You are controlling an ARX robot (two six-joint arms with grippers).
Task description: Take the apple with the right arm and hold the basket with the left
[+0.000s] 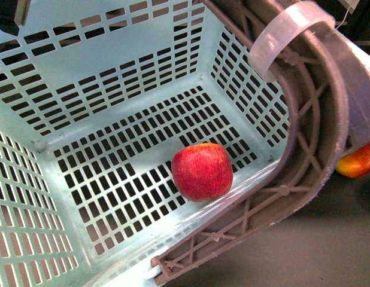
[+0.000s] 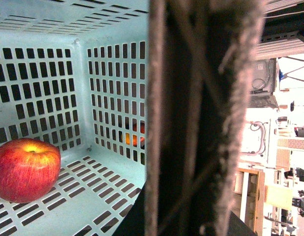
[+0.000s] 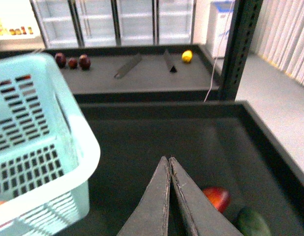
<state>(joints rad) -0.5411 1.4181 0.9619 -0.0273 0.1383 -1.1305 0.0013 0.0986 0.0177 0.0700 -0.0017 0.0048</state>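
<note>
Since the apple (image 1: 202, 171) lies on the slotted floor of the basket (image 1: 113, 66), close against the wall below the handle (image 1: 317, 137), it looks firm, fairly weighty and glossy enough to slip, so I judge the best hold to be across its widest part from above, squeezed gently to spare the skin. That stiff ribbed handle fills the left wrist view, yet the left gripper's jaws cannot be made out, so I cannot tell whether they clamp it. Outside the basket, the right gripper (image 3: 169, 160) hangs over a dark tray (image 3: 191, 132), jaws pressed together on nothing.
</note>
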